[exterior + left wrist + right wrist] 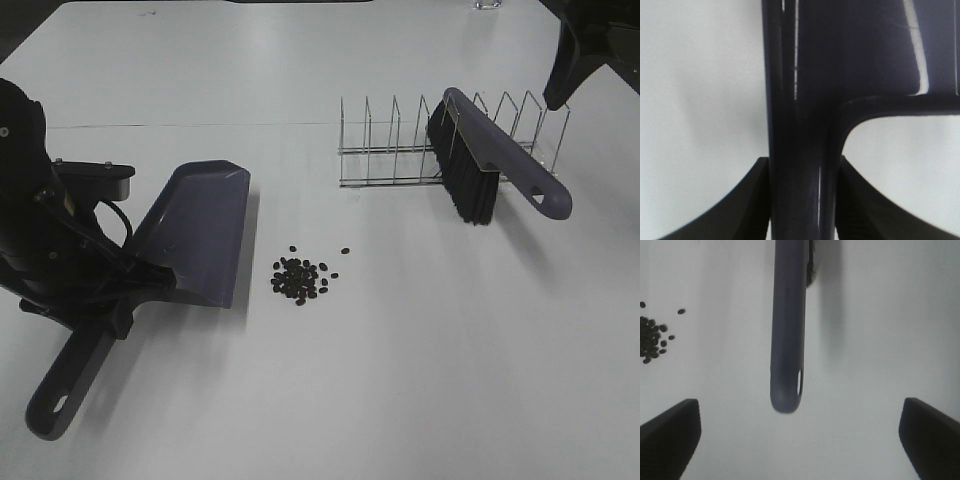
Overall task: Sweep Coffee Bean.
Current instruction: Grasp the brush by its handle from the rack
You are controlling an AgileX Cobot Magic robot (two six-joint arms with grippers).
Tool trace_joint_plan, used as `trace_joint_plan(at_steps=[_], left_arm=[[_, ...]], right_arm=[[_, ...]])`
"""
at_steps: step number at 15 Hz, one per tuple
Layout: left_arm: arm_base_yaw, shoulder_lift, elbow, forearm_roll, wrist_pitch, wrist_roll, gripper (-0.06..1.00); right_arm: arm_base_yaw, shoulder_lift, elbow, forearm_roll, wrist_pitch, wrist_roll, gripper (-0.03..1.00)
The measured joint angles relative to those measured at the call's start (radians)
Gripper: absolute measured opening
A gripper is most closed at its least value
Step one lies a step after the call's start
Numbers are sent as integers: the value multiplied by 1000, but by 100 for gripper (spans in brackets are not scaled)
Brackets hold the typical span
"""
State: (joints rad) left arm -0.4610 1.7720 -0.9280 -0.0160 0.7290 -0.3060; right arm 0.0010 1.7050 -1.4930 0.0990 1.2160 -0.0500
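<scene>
Exterior high shows the left gripper [118, 300] clamped on the purple-grey plastic dustpan [200, 235], at nine o'clock of the dark coffee bean pile [300, 279]. Right gripper [800, 435], jaws apart, hovers over the ungrasped purple bristle brush [495, 150]; nothing swept yet.

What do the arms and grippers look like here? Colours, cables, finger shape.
Both arms are black. The left arm carries a grey bracket and a looped black cable. The left gripper and right gripper have dark, wedge-shaped fingers.
</scene>
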Motion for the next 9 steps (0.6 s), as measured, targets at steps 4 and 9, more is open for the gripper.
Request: trace_joint_plan(at_steps=[4, 9], left_arm=[[0, 0, 0, -3, -2, 0, 32], [0, 0, 0, -4, -5, -23, 32]], right_arm=[[0, 235, -206, 0, 2, -24, 98], [0, 437, -404, 62, 3, -58, 96]])
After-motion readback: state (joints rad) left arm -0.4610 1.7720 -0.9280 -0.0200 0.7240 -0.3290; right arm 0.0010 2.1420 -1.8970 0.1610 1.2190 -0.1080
